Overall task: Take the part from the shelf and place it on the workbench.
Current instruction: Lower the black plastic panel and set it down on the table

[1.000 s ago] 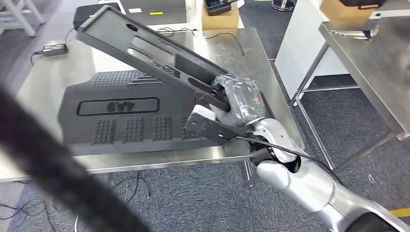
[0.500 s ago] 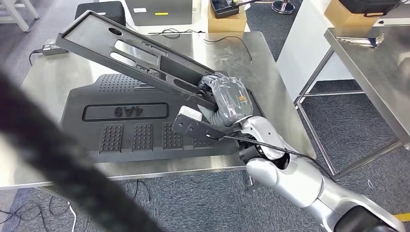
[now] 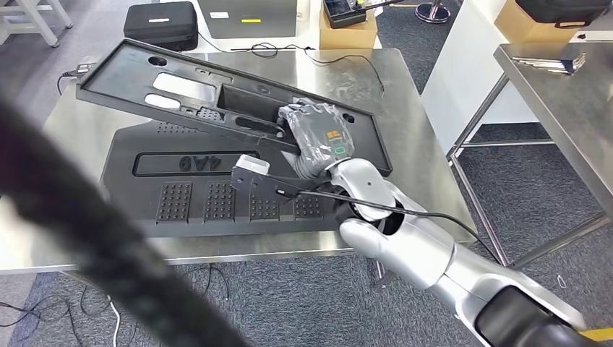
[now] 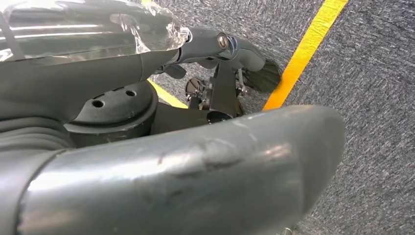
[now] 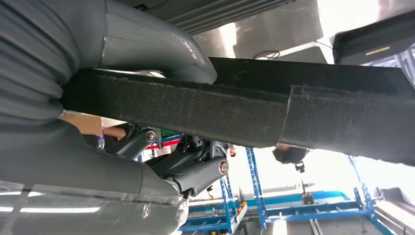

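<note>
The right hand grips the long black plastic panel at its near edge, thumb on one face and fingers on the other, as the right wrist view shows. The panel hangs low and tilted over the steel workbench, its far end close to the tabletop, its near part over a ribbed black mat that already lies there. It looks stiff and light for its length, full of cut-outs and thin ribs. Held at one edge, it likely wants to swing, so a firm grip on the solid rim seems safest. Raised letters on the mat, upside down from here, appear to read "4A9". The left hand is close in its wrist view, and I cannot tell how its fingers lie.
</note>
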